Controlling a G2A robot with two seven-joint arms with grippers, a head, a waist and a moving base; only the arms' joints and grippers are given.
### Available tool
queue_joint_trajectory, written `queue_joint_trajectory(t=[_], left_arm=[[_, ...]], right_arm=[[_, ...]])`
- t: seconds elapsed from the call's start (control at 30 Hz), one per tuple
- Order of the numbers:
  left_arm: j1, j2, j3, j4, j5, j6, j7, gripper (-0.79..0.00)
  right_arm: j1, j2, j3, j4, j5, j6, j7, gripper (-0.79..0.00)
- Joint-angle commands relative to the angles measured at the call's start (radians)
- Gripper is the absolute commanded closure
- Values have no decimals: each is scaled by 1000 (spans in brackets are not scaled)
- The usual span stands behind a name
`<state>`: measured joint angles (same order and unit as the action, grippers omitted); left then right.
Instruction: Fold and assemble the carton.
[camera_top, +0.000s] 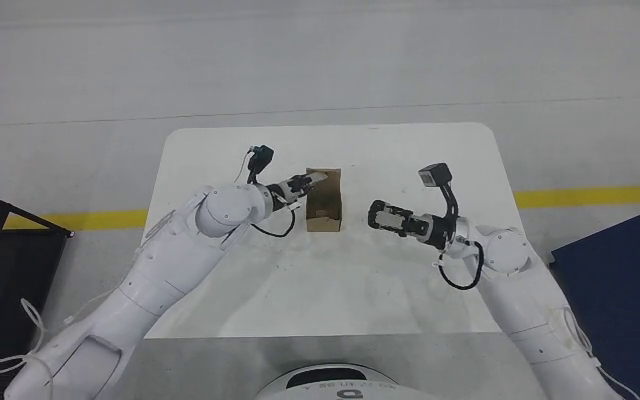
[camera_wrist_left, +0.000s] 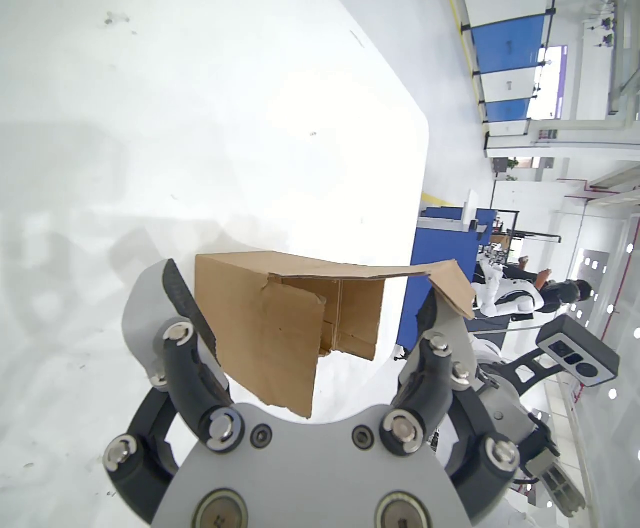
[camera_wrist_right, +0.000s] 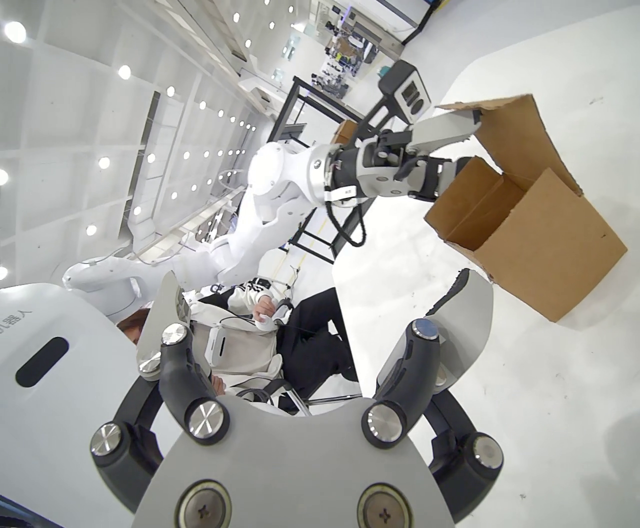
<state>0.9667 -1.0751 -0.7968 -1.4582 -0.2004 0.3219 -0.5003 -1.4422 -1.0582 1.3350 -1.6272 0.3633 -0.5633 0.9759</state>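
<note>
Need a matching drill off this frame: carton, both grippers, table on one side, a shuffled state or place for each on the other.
Column 1
1. carton
2. left gripper
3. right gripper
4. table

Column 2
A. jaws open, apart from the carton
B. white, with the carton on it
C. brown, flaps open
D. jaws open, at the carton's flaps

Pairs: 1-C, 2-D, 3-A, 4-B

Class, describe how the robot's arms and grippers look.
The left arm and right arm are smooth white shells with rounded joints. The left gripper and right gripper have grey bases, black linkages, white fingers with black pads. A black cable loops at each wrist.
</note>
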Motion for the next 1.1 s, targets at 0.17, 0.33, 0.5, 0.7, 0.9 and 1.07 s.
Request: queue_joint_trajectory(t=[0.17, 0.33, 0.5, 0.7, 0.9, 1.07], left_arm=[[273, 79, -241, -76, 2, -351, -36, -785], [542, 147, -527, -180, 71, -681, -77, -785], [665, 171, -683, -267, 239, -775, -31, -785], [671, 171, -684, -268, 229, -771, -31, -785], [671, 171, -684, -268, 229, -771, -31, -785], [680, 172, -728, -286, 296, -764, 40, -785]], right_arm=[[-4, 1, 6, -3, 3, -4, -5, -785], [-4, 1, 6, -3, 3, -4, -5, -785], [16, -3, -30, -31, -181, -2, -66, -785], [37, -9, -59, -41, -318, -2, -129, -785], [37, -9, -59, -41, -318, -2, -129, -785], [76, -7, -92, -201, -628, 95, -139, -785]])
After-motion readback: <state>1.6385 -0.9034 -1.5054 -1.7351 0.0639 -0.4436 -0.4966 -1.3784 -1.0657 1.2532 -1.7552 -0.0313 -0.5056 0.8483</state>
